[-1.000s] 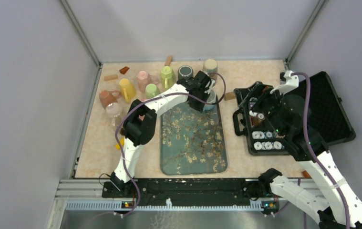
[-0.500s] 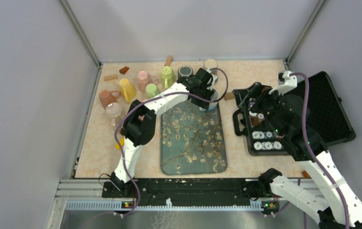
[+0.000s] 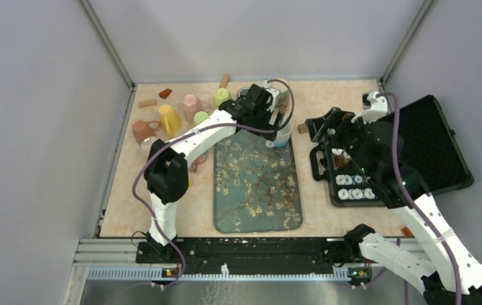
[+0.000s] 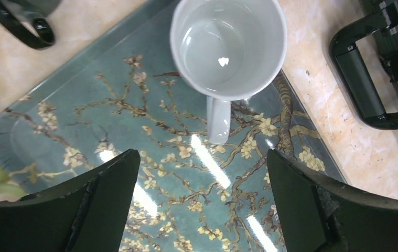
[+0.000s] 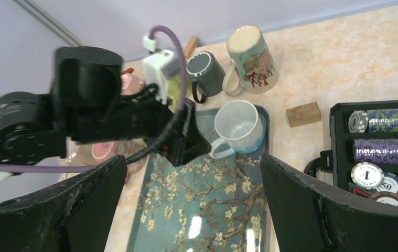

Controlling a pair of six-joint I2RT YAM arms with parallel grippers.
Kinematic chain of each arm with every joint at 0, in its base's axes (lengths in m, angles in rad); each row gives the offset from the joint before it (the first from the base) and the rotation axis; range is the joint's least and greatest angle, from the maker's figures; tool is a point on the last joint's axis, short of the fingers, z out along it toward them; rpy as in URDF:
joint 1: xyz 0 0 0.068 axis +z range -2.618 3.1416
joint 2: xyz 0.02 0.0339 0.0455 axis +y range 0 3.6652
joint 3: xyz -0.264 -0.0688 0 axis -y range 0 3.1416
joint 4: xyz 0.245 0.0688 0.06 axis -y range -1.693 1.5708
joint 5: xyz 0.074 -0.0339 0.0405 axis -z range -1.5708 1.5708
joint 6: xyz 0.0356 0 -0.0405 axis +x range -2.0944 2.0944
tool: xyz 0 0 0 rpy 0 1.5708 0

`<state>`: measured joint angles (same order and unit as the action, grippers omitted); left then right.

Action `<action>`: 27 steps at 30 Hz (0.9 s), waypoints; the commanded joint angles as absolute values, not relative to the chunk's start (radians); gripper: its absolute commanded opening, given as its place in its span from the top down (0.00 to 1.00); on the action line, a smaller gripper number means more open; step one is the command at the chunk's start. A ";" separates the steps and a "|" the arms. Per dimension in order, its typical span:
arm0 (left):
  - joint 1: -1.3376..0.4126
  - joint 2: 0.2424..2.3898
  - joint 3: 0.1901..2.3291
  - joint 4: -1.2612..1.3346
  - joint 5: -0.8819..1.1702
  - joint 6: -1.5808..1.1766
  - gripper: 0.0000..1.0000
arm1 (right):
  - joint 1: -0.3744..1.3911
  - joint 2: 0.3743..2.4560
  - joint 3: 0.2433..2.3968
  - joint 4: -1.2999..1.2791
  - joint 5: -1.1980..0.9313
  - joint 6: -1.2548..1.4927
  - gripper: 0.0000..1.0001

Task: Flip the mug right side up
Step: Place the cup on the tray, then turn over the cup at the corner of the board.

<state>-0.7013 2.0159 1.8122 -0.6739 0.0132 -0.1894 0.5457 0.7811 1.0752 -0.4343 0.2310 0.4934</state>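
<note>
Two grippers, both empty. Left gripper (image 4: 202, 157) hangs over the mug (image 4: 228, 50) with its jaws spread wide and nothing between them. The mug's handle points back toward the gap, no contact visible. Right gripper (image 5: 191, 168) is also wide open and holds nothing. It sits off to the right over the chip case (image 3: 416, 146), well apart from the mug.

Mug is white, upright, mouth up, nothing inside. It stands on the far right corner of the floral tray (image 3: 257, 190), close to the tray's right edge. Dark mug (image 5: 207, 73) and shell-print mug (image 5: 249, 52) stand on the table just beyond the tray's far edge.

Step, as I read it: the flip looks done, and this is the let-go and retreat stage. Next move calls for the left arm to lift up and back, clear of rim and handle. The mug is near the tray edge, so a clip from a finger could shove or tip it. Right arm likely has nothing to do.
</note>
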 commanded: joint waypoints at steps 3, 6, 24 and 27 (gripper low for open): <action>-0.640 1.889 1.741 -0.535 0.012 -0.182 0.02 | 0.543 0.840 1.131 -0.418 0.220 0.485 0.01; -0.625 1.928 1.807 -0.493 0.035 -0.121 0.02 | 0.543 0.842 1.122 -0.416 0.218 0.488 0.01; -0.556 2.322 2.190 -0.278 0.116 0.118 0.17 | 0.543 0.836 1.167 -0.518 0.169 0.492 0.01; -0.550 2.366 2.220 -0.249 0.149 0.142 0.28 | 0.543 0.834 1.165 -0.529 0.168 0.492 0.01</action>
